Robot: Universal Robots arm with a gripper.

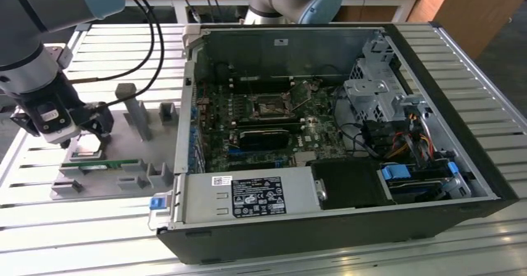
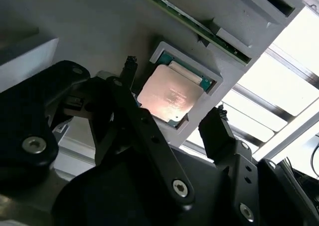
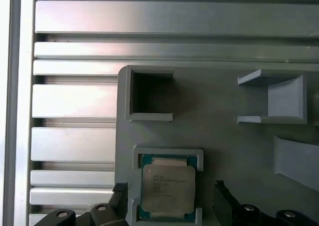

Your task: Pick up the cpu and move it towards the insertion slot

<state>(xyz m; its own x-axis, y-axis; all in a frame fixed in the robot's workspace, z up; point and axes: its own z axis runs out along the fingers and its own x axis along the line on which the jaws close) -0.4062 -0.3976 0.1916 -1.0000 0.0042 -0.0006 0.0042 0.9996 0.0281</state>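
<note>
Slatted aluminium table carries everything. At the exterior view's left, the gripper hangs low over a grey fixture plate, near a green memory stick. In both wrist views the cpu lies flat in its square pocket on that plate. The jaws are spread wide, one fingertip on each side of the chip, gripping nothing. I judge this to be the pick-up step, not yet done; it calls for the fingertips to meet opposite edges squarely. Toward the exterior view's right, well apart, the insertion slot sits on the motherboard inside the open computer case. Fine print marks the chip's top, and a label sits on the power supply; both are too small to tell.
</note>
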